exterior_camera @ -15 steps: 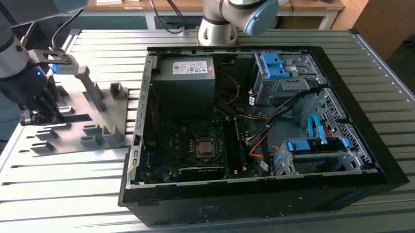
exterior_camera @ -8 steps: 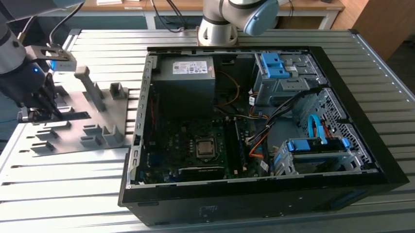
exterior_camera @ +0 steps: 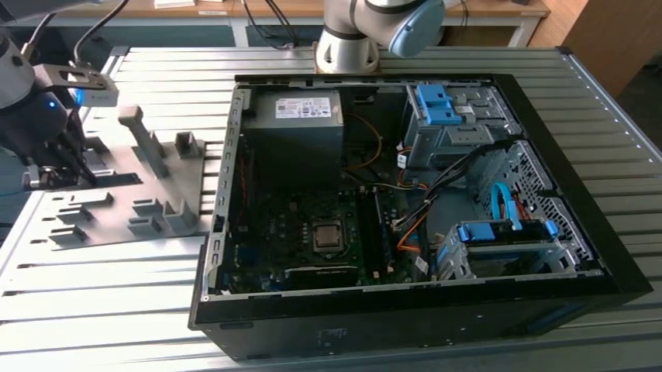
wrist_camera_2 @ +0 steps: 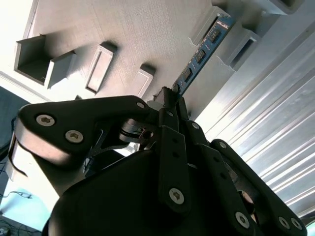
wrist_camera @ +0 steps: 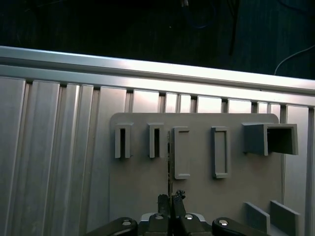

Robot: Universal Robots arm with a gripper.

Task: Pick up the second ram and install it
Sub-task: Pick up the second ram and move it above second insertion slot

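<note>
An open black computer case (exterior_camera: 414, 318) lies on the slatted metal table (exterior_camera: 93, 310), filling the centre and the 3 o'clock side, its motherboard (exterior_camera: 310, 232) bared and blue drive brackets (exterior_camera: 439, 105) toward 1 and 4 o'clock. At 9 o'clock a grey slotted tray (exterior_camera: 155, 186) lies beside the case, with the gripper (exterior_camera: 49, 174) over its outer edge. The arm's base (exterior_camera: 346, 46) stands at 12 o'clock.
</note>
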